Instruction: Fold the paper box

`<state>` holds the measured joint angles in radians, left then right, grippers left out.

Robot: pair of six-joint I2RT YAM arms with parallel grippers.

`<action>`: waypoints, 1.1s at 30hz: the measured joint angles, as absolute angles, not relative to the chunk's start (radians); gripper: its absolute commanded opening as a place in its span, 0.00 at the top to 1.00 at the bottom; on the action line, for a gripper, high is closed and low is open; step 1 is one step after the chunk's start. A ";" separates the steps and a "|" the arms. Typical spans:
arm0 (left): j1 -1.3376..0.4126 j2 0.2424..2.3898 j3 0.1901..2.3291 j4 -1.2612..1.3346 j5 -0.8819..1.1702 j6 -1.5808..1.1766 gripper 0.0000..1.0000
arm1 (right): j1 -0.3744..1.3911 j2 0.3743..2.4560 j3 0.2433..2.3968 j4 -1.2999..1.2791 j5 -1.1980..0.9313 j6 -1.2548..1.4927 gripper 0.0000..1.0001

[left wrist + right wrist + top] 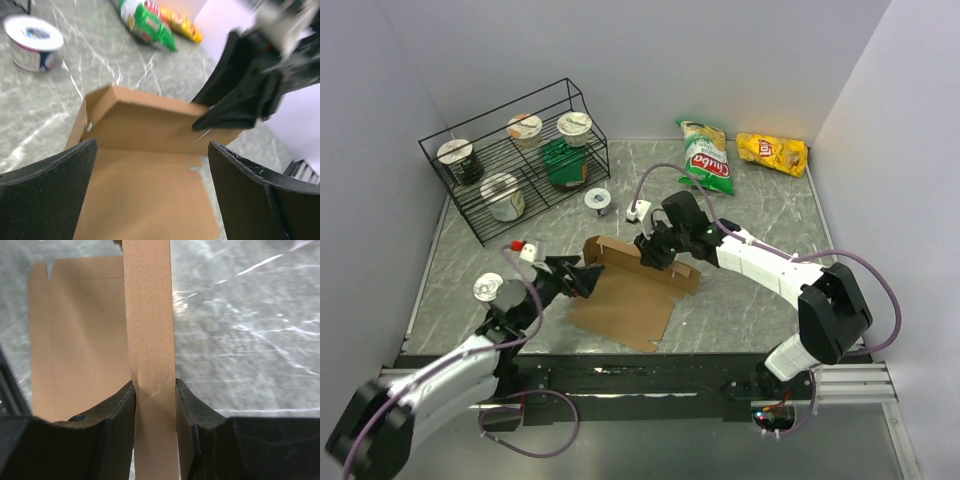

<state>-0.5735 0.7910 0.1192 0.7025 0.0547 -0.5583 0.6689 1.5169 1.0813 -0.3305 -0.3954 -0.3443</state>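
The paper box [625, 295] lay in the middle of the table [750, 300], its base flat and its far flap standing up. The right gripper [655, 250] was closed on this raised flap, pinching it between both fingers. The left gripper [582, 278] stood at the box's left edge, jaws wide apart, holding nothing.

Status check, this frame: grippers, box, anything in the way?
Right gripper shut on raised flap of the paper box. Left gripper open at its left edge. Small tub stands apart behind; nothing blocking.
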 measured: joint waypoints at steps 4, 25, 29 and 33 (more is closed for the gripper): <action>-0.551 0.547 0.113 0.525 0.044 -0.560 0.04 | 0.672 1.517 1.081 -0.346 -0.422 -0.345 0.70; -0.250 0.877 0.273 0.390 0.086 -0.622 0.03 | 0.672 1.502 1.073 -0.368 -0.461 -0.345 0.70; -0.230 1.052 0.327 0.413 0.114 -0.603 0.06 | 0.672 1.502 1.073 -0.368 -0.462 -0.345 0.70; -0.230 1.170 0.374 0.399 0.175 -0.555 0.07 | 0.672 1.502 1.073 -0.368 -0.462 -0.345 0.70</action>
